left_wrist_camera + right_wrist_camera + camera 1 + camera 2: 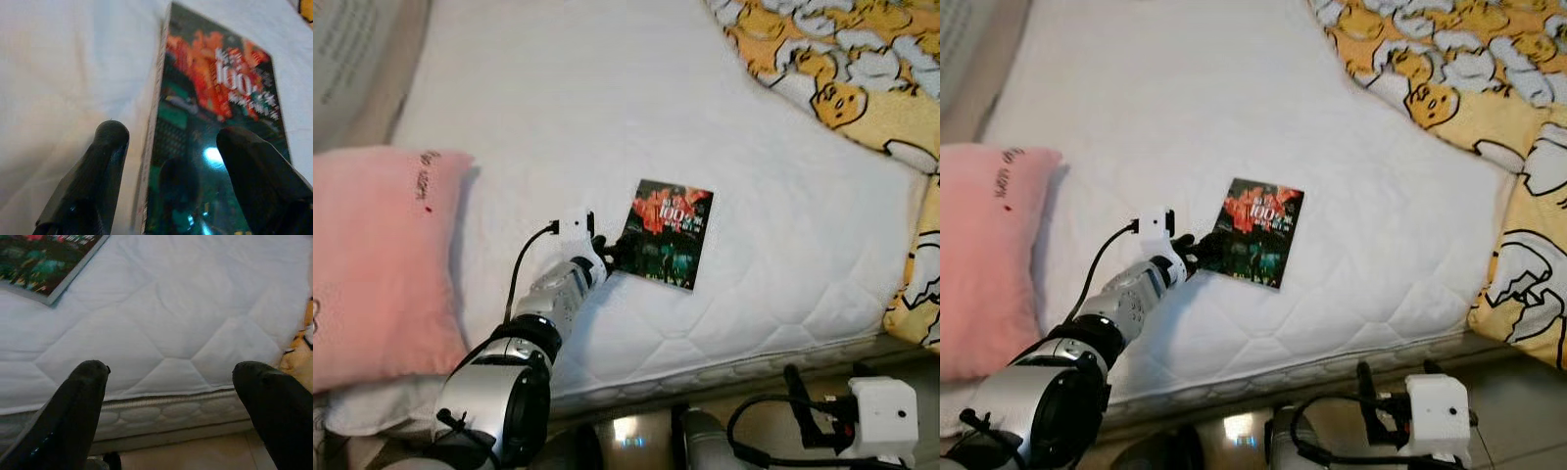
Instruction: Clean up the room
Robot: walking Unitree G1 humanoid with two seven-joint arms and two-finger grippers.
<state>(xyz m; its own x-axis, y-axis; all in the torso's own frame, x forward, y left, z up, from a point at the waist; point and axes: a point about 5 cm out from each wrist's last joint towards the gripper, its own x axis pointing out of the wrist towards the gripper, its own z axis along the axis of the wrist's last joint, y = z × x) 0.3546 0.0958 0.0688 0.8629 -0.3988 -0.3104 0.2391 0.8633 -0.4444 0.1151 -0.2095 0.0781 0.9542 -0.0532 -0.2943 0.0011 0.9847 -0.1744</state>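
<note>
A dark book (pixel 668 233) with a red and green cover lies flat on the white mattress (pixel 607 98). My left gripper (pixel 607 257) reaches across the bed to the book's near left corner. In the left wrist view it is open (pixel 173 134), one finger (pixel 102 166) on the sheet beside the book's edge and the other finger (pixel 259 176) over the cover. My right gripper (pixel 171 369) hangs open below the mattress's front edge, holding nothing, with the book's corner (pixel 44 259) up ahead of it.
A pink pillow (pixel 372 264) lies at the left of the bed. A yellow cartoon-print blanket (pixel 842 59) covers the far right corner and hangs down the right side. Beige floor (pixel 195 455) shows below the quilted mattress side.
</note>
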